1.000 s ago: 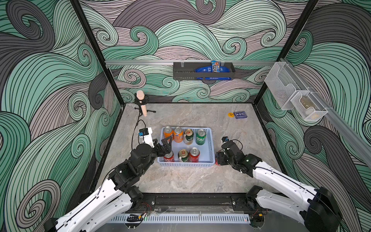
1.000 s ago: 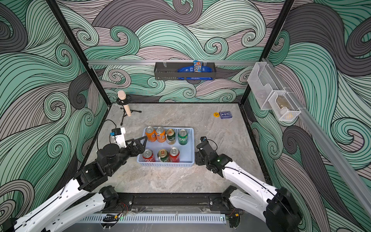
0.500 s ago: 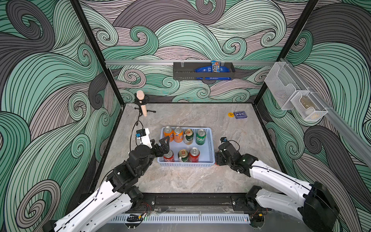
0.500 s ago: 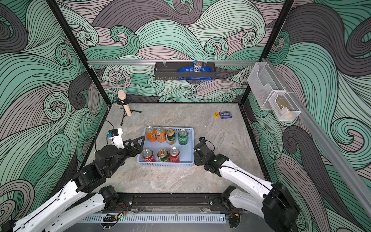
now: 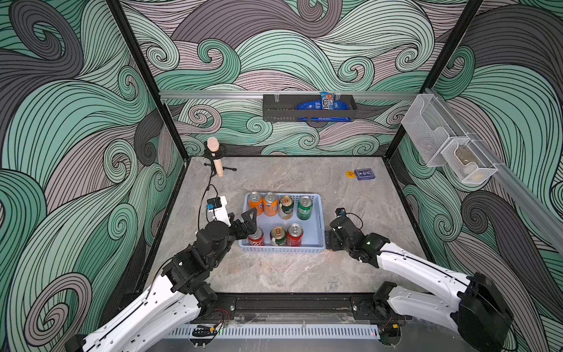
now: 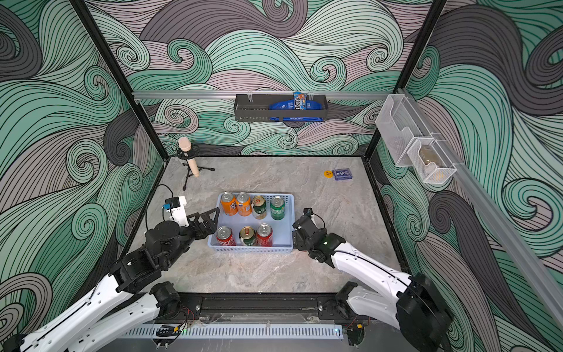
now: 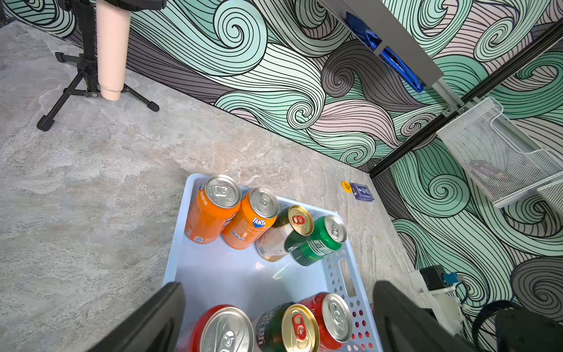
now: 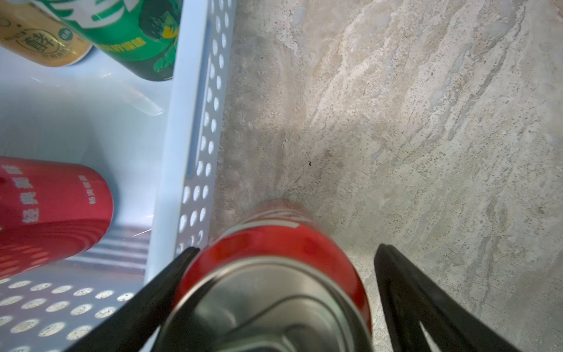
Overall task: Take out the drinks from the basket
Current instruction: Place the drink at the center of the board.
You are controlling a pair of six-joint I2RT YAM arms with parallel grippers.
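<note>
My right gripper (image 8: 286, 248) has just let go: jaws spread, the red cola can (image 8: 268, 231) stands on the table (image 8: 396, 122) at the basket's (image 8: 182, 122) four o'clock. One out; seven drinks (image 5: 286, 207) remain inside.

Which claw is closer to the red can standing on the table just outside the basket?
The right. The right gripper straddles that red can, jaws open; the left gripper hovers over the basket's opposite end.

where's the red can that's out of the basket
In the right wrist view the red can stands on the table just outside the right wall of the basket, between the open fingers of the right gripper.
</note>
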